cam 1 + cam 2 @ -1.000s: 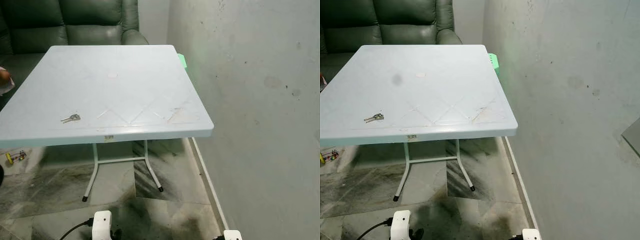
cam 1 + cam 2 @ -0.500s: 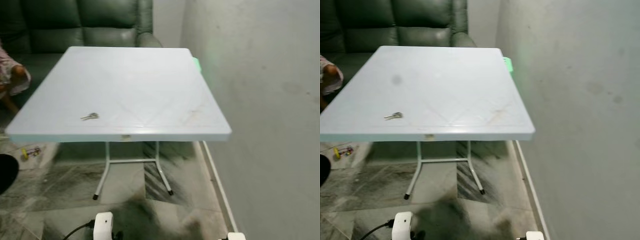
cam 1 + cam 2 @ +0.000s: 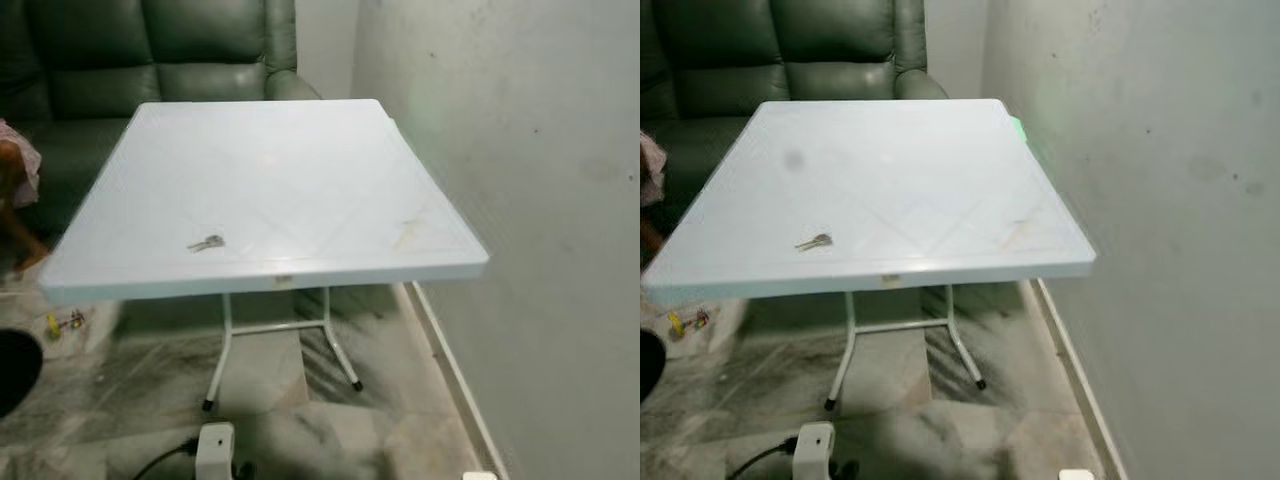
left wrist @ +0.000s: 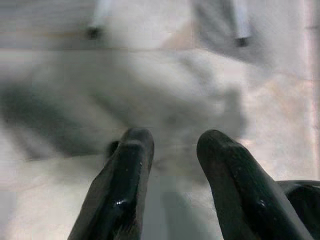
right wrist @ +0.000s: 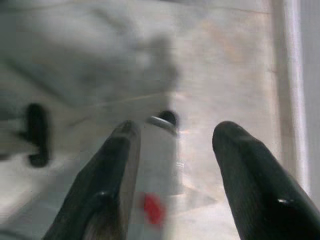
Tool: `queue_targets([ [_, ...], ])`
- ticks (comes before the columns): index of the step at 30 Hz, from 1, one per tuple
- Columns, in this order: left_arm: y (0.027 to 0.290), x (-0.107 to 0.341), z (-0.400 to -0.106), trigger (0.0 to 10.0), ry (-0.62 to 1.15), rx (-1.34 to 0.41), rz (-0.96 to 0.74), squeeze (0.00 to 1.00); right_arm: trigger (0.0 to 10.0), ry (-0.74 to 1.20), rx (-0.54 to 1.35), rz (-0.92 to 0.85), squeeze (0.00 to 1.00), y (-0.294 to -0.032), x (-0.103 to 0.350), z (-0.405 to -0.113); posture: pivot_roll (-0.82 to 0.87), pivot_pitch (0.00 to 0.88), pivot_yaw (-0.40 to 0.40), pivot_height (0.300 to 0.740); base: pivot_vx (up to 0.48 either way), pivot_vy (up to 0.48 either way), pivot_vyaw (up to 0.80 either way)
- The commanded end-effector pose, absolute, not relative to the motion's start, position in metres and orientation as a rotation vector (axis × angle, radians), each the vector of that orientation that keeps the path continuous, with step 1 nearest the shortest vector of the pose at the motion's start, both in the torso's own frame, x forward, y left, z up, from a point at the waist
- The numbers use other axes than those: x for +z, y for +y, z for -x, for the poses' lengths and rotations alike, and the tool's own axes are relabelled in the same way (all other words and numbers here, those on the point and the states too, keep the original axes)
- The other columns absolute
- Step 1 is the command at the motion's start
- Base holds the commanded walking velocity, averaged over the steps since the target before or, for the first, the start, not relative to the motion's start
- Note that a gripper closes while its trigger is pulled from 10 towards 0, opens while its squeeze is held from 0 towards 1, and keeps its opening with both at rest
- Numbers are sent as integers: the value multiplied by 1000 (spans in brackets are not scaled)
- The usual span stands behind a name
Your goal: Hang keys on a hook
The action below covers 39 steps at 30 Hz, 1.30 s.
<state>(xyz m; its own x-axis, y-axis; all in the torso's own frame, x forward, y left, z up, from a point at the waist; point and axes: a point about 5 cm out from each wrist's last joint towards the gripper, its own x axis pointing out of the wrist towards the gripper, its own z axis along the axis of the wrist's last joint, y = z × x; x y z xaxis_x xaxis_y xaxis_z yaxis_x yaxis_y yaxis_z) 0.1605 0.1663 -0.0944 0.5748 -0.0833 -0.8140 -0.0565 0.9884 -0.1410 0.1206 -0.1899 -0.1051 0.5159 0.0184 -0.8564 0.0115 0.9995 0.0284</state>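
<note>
A small bunch of silver keys (image 3: 207, 243) lies near the front left edge of a pale blue plastic table (image 3: 300, 170); the same keys (image 3: 814, 241) appear in the right eye view. My left gripper (image 4: 172, 142) hangs low over the marble floor, its black fingers (image 4: 125, 180) apart and holding nothing. My right gripper (image 5: 175, 135) also hangs over the floor, open, with nothing held between its fingers (image 5: 250, 185). I see no hook.
A grey wall (image 3: 540, 150) runs along the table's right side. A dark green sofa (image 3: 150, 50) stands behind the table. A person's leg (image 3: 12, 170) shows at the far left. Small toys (image 3: 62, 322) lie on the floor under the table's left side.
The camera has shifted, so the table and keys sit further right in the picture. The keys themselves lie in the same spot on the table.
</note>
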Motion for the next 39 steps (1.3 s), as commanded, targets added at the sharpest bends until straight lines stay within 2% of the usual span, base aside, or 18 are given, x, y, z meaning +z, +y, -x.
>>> queue_targets([
  [1, 167, -93, -164, 10000, 950, -16, 159, 0, 10000, 1025, -9, -36, 0, -193, -105, -121, 100, 0, -52, 740, 0, 472, 0],
  [15, 165, -91, -168, 10000, 935, -20, 164, 0, 10000, 1029, 19, 5, 0, -196, -104, -121, 90, 0, -52, 740, 0, 472, 32],
  [28, 166, -92, -167, 10000, 953, -14, 136, 0, 10000, 1027, 10, -16, 0, -192, -104, -122, 92, 0, -50, 740, 0, 0, 800],
  [39, 165, -94, -163, 10000, 970, -15, 121, 0, 10000, 1008, -12, -45, 0, -195, -103, -124, 92, 0, -51, 740, 0, 0, 0],
])
